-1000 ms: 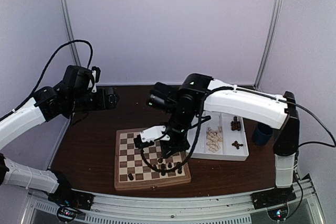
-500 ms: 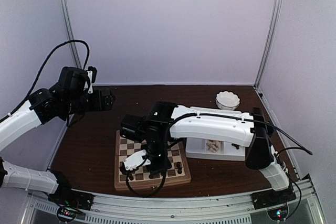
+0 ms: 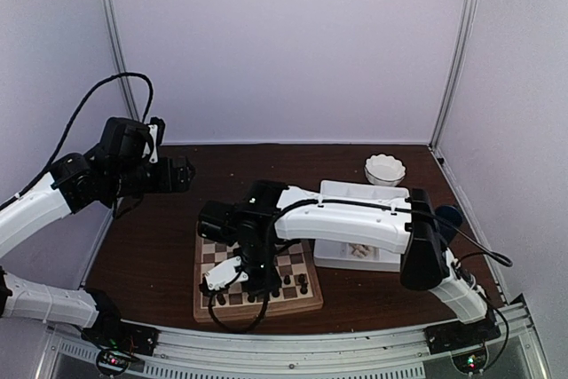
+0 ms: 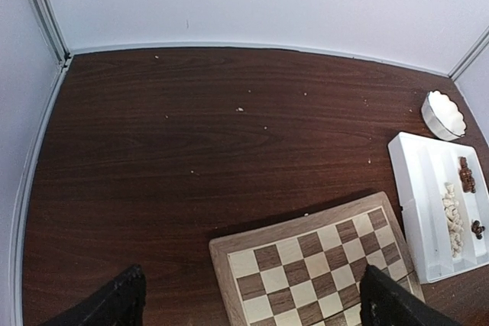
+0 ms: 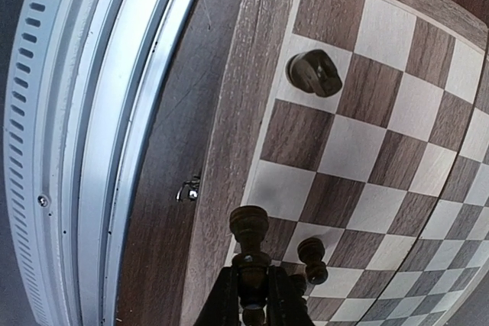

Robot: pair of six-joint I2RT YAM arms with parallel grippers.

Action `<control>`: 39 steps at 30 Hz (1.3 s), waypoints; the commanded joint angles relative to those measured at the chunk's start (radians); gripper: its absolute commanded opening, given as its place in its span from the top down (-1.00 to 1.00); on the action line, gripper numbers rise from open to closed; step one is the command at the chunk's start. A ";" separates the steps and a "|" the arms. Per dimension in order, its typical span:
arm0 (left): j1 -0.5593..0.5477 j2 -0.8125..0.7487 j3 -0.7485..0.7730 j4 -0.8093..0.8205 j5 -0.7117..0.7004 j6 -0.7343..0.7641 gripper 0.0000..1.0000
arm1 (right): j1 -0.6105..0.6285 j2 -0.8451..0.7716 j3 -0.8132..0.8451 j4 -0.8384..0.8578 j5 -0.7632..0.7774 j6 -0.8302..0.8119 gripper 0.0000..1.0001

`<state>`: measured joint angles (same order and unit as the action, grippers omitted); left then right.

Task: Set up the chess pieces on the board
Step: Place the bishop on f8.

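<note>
The dark wood worktop [image 3: 151, 237] carries everything. The board [image 3: 211, 259] lies open and flat in the lower centre of the overhead view, squarely within reach of both arms.

To its right sits a white divided tray [image 4: 416, 181], which serves as the supply. In the left wrist view, 1 lane holds a heap of cream pieces [image 4: 454, 215], and the lane right of it holds 2 small clusters of dark pieces [image 4: 464, 175]. A white bowl [image 3: 385, 169] stands above the tray, and its contents cannot be seen.

The left claw [image 4: 252, 299] hangs released, jaws spread wide, over the upper left of the worktop. It is probably parked there to leave the board free.

The right claw [image 5: 248, 280] is clenched on 1 dark piece [image 5: 249, 227], gripped by its stem so that it stays upright. It hangs low over the board's bottom edge row, apparently bound for a square there, though its type is too small to tell.

At least 2 more dark pieces stand nearby on the squares, 1 just beside the claw [image 5: 312, 253] and 1 further along [image 5: 313, 72].
</note>
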<state>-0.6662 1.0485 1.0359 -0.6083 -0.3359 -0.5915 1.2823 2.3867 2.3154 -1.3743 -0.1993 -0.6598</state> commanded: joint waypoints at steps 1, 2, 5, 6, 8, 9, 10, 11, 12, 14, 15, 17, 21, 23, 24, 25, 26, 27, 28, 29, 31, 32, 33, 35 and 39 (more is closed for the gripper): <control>0.008 -0.010 -0.013 0.005 0.015 0.000 -0.95 | 0.000 0.024 0.035 0.006 0.030 -0.003 0.80; 0.008 -0.010 -0.015 0.006 0.017 -0.001 -0.95 | 0.000 0.028 0.033 0.008 0.032 -0.003 0.80; 0.008 -0.010 -0.020 0.006 0.023 -0.008 -0.95 | 0.000 0.038 0.040 0.013 0.040 0.001 0.79; 0.008 -0.011 -0.022 0.006 0.028 -0.009 -0.95 | 0.001 0.043 0.043 0.020 0.047 0.004 0.79; 0.008 -0.010 -0.027 0.005 0.034 -0.013 -0.95 | 0.001 0.053 0.054 0.023 0.052 0.007 0.79; 0.008 -0.010 -0.029 0.005 0.038 -0.014 -0.95 | 0.002 0.058 0.058 0.025 0.055 0.010 0.79; 0.008 -0.009 -0.031 0.005 0.040 -0.016 -0.95 | 0.003 0.064 0.060 0.027 0.059 0.009 0.79; 0.009 -0.010 -0.033 0.005 0.042 -0.016 -0.95 | 0.004 0.068 0.062 0.027 0.061 0.009 0.79; 0.008 -0.011 -0.035 0.005 0.045 -0.017 -0.95 | 0.006 0.072 0.063 0.029 0.063 0.009 0.78; 0.008 -0.012 -0.040 0.005 0.047 -0.018 -0.95 | 0.008 0.077 0.061 0.028 0.069 0.009 0.78; 0.008 -0.012 -0.042 0.005 0.047 -0.019 -0.95 | 0.008 0.078 0.061 0.029 0.072 0.009 0.77; 0.008 -0.012 -0.045 0.007 0.048 -0.020 -0.95 | 0.010 0.080 0.061 0.031 0.077 0.009 0.77; 0.008 -0.009 -0.049 0.011 0.052 -0.022 -0.95 | 0.010 0.082 0.058 0.034 0.080 0.009 0.73; 0.008 -0.005 -0.050 0.012 0.053 -0.023 -0.95 | 0.011 0.084 0.059 0.035 0.078 0.008 0.72; 0.008 -0.002 -0.048 0.014 0.056 -0.024 -0.95 | 0.011 0.084 0.060 0.034 0.077 0.008 0.72; 0.008 -0.001 -0.048 0.014 0.058 -0.024 -0.95 | 0.012 0.086 0.062 0.035 0.075 0.008 0.72; 0.008 0.002 -0.047 0.016 0.060 -0.024 -0.95 | 0.012 0.088 0.066 0.035 0.074 0.009 0.72; 0.008 0.004 -0.047 0.016 0.062 -0.024 -0.95 | 0.011 0.091 0.070 0.036 0.071 0.009 0.72; 0.008 0.006 -0.045 0.016 0.064 -0.024 -0.95 | 0.012 0.093 0.074 0.038 0.069 0.009 0.72; 0.009 0.008 -0.045 0.016 0.066 -0.025 -0.95 | 0.012 0.097 0.079 0.038 0.068 0.009 0.72; 0.008 0.011 -0.045 0.016 0.069 -0.026 -0.95 | 0.013 0.101 0.090 0.043 0.066 0.010 0.72; 0.008 0.011 -0.045 0.016 0.070 -0.027 -0.95 | 0.015 0.104 0.093 0.043 0.065 0.009 0.72; 0.008 0.010 -0.045 0.016 0.071 -0.029 -0.95 | 0.015 0.106 0.097 0.045 0.064 0.010 0.73; 0.008 0.011 -0.045 0.015 0.073 -0.032 -0.95 | 0.017 0.111 0.103 0.043 0.060 0.011 0.73; 0.008 0.011 -0.048 0.016 0.077 -0.036 -0.95 | 0.020 0.117 0.110 0.044 0.057 0.012 0.73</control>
<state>-0.6662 1.0550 0.9928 -0.6079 -0.2714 -0.6144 1.2922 2.4756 2.4001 -1.3346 -0.1452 -0.6552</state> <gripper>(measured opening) 0.975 0.141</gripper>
